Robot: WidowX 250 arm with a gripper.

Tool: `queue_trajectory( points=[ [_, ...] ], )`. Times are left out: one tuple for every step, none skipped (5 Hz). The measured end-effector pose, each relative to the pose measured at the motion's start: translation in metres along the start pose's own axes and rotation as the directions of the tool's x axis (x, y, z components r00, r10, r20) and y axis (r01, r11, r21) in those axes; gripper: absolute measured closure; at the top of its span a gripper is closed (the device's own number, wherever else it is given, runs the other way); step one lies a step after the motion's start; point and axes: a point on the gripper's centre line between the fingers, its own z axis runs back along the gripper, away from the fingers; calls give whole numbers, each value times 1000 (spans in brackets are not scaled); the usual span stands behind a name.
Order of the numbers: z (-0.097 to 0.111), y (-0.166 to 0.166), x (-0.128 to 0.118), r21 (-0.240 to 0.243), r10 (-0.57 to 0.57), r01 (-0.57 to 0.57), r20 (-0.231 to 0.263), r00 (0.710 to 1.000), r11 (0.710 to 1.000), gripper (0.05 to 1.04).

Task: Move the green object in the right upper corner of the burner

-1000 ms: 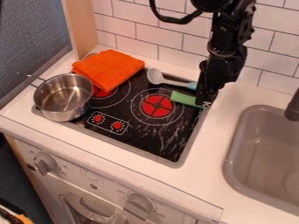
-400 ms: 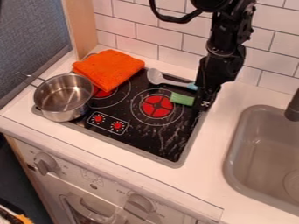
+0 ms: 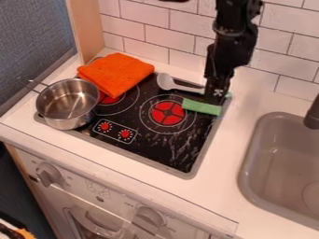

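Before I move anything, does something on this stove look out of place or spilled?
The orange cloth lies partly over the left-hand burner, an odd spot for fabric. The metal pot sits by the left corner of the cooktop, not centred. Pale streaks mark its front right; spill, scratches or glare, I can't tell.

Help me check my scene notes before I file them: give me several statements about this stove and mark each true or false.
1. The green block partly overlaps the right burner. True.
2. The cloth lies in the sink. False: it lies at the cooktop's back left.
3. The pincer is down by the cooktop's back right corner. True.
4. The spoon is in the pot. False: it lies on the cooktop, behind the right burner.
5. The pot is left of both knobs printed on the cooktop. True.
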Motion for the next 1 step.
queue_trajectory(
  points=[
    [31, 4, -2, 50, 30, -32, 36, 999, 998, 83]
  ],
)
